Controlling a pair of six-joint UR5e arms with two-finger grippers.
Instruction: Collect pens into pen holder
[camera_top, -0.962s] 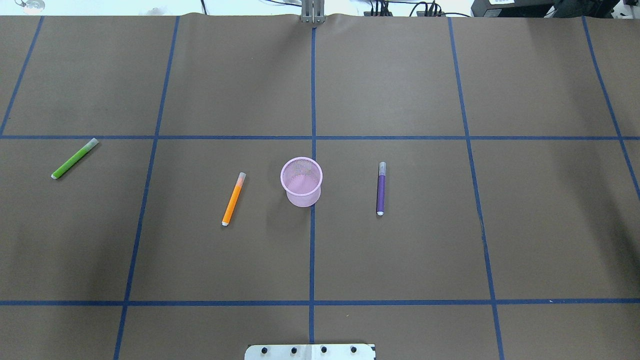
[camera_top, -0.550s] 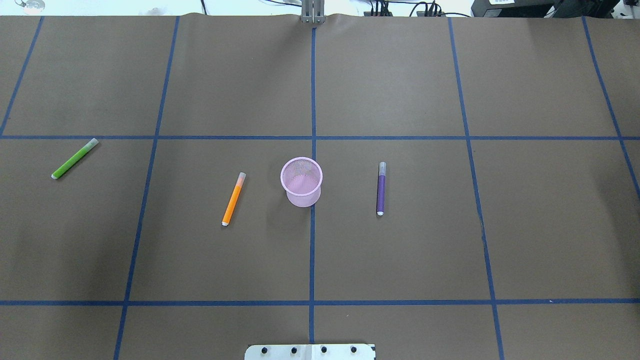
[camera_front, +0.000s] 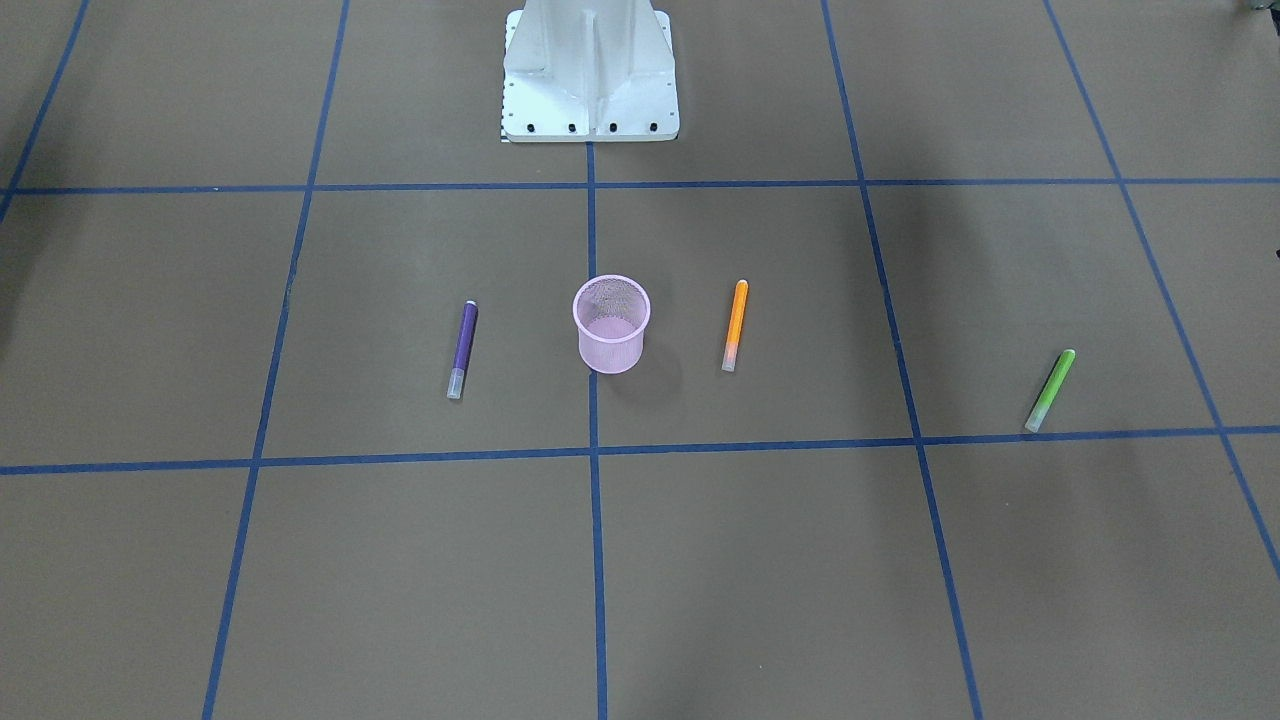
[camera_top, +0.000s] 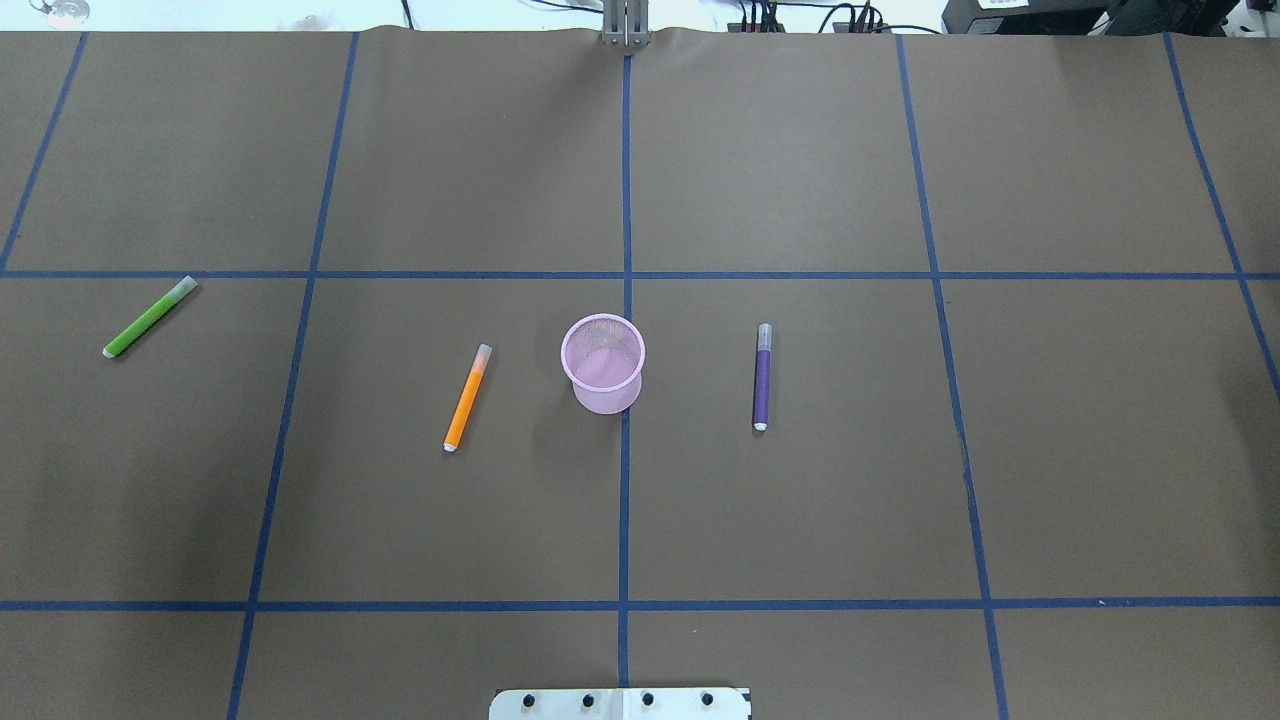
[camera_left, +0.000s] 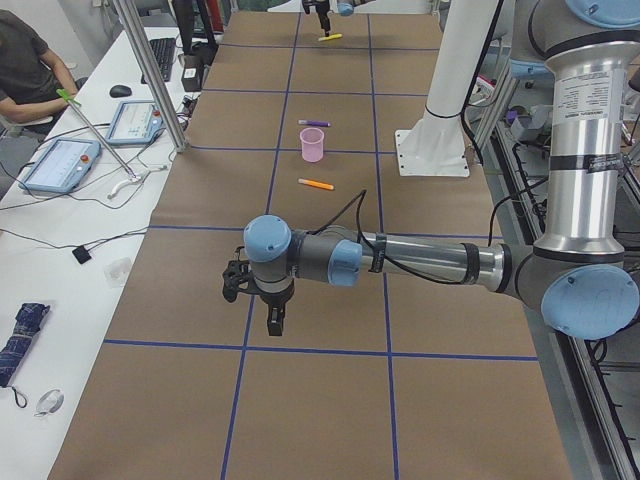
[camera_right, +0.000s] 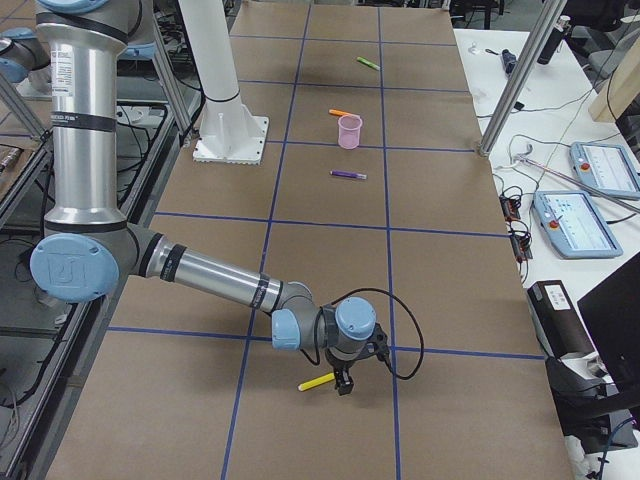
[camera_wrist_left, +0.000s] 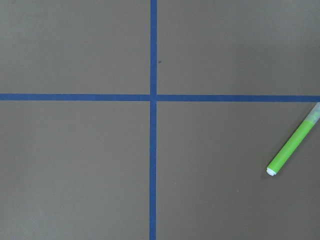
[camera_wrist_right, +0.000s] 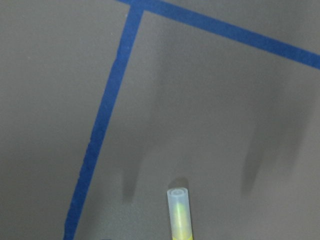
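Observation:
The pink mesh pen holder (camera_top: 602, 362) stands upright mid-table, and nothing shows inside it. An orange pen (camera_top: 467, 397) lies to its left, a purple pen (camera_top: 762, 376) to its right and a green pen (camera_top: 149, 317) far left. The left gripper (camera_left: 274, 320) hangs over the table's left end. Its wrist view shows the green pen (camera_wrist_left: 294, 146) lying off to the right. The right gripper (camera_right: 343, 385) is low at the table's right end, at one end of a yellow pen (camera_right: 316, 382). That pen's pale cap (camera_wrist_right: 178, 197) shows in the right wrist view. The right gripper is open; I cannot tell the left gripper's state.
The white robot base (camera_front: 590, 75) stands at the table's near middle edge. Blue tape lines (camera_top: 625, 200) divide the brown table cover into squares. A side bench holds tablets (camera_left: 60, 165) and cables, with a seated person (camera_left: 25, 55) beside it. Metal posts (camera_right: 515, 75) stand along the table edge.

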